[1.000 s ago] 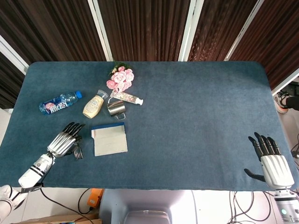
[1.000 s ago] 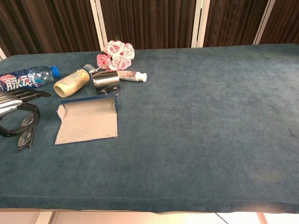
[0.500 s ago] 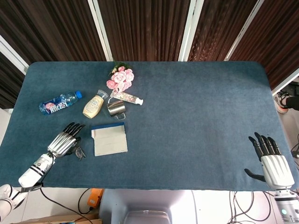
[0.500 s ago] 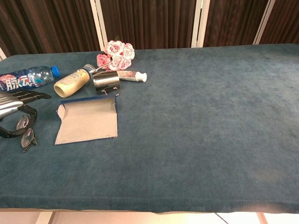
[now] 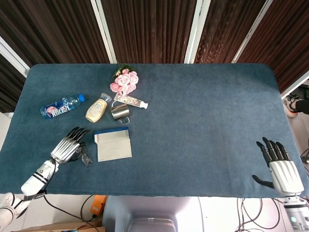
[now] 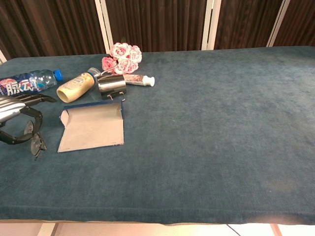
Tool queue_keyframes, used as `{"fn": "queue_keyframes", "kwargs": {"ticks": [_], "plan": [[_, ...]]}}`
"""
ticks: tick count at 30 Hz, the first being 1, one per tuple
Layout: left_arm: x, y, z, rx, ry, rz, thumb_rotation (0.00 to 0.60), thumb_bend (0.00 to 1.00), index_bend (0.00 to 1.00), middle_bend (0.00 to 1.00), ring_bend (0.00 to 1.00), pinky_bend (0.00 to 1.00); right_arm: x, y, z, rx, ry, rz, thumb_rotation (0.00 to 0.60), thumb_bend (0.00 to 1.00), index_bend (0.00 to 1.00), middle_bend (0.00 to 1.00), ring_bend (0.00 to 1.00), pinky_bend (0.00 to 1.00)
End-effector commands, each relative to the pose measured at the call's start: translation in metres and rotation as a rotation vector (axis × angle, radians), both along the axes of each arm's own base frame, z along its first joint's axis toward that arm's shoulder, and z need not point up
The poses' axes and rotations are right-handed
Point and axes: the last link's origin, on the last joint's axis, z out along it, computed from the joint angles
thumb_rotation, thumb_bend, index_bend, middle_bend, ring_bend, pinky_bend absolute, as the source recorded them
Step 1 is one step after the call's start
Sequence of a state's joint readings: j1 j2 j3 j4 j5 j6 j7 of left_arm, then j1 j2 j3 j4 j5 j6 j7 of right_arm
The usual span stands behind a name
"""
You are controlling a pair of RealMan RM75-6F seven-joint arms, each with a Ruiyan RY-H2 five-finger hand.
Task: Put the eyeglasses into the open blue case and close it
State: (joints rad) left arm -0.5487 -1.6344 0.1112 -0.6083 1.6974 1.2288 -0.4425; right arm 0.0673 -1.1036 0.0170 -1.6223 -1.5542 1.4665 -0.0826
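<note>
My left hand curls over the glasses near the table's left edge, apparently holding the frame; light, fragile, best gripped by the frame beside the case; right hand spread, empty.

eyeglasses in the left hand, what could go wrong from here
1. The left hand seems to hold the eyeglasses only by the frame, with the lenses dangling low near the tablecloth; they could slip or snag.
2. The open blue case lies flat and loose, so setting the glasses in may push it toward the steel cup.
</note>
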Motion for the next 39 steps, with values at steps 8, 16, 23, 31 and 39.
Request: {"fn": "queue_keyframes", "kwargs": {"ticks": [8, 16, 23, 31, 39], "plan": [[0.047, -0.031, -0.006, 0.058, -0.281, 0.021, 0.600, 0.42, 0.68, 0.08, 0.00, 0.07, 0.002, 0.003, 0.001, 0.016, -0.018, 0.013, 0.600, 0.27, 0.00, 0.00, 0.00, 0.01], [0.092, -0.031, -0.027, 0.074, -0.352, 0.070, 0.600, 0.43, 0.66, 0.08, 0.00, 0.06, 0.004, 0.006, 0.005, 0.027, -0.044, 0.027, 0.600, 0.27, 0.00, 0.00, 0.00, 0.01], [0.116, -0.009, -0.055, 0.118, -0.349, 0.140, 0.600, 0.43, 0.64, 0.09, 0.00, 0.06, 0.003, 0.005, 0.011, 0.019, -0.070, 0.029, 0.600, 0.27, 0.00, 0.00, 0.00, 0.01], [0.125, 0.006, -0.077, 0.140, -0.312, 0.234, 0.600, 0.44, 0.63, 0.09, 0.00, 0.06, 0.002, 0.004, 0.016, 0.012, -0.081, 0.026, 0.600, 0.27, 0.00, 0.00, 0.00, 0.01], [0.126, 0.018, -0.083, 0.192, -0.270, 0.310, 0.600, 0.44, 0.62, 0.09, 0.00, 0.06, 0.002, 0.004, 0.018, 0.011, -0.088, 0.027, 0.600, 0.27, 0.00, 0.00, 0.00, 0.01]]}}
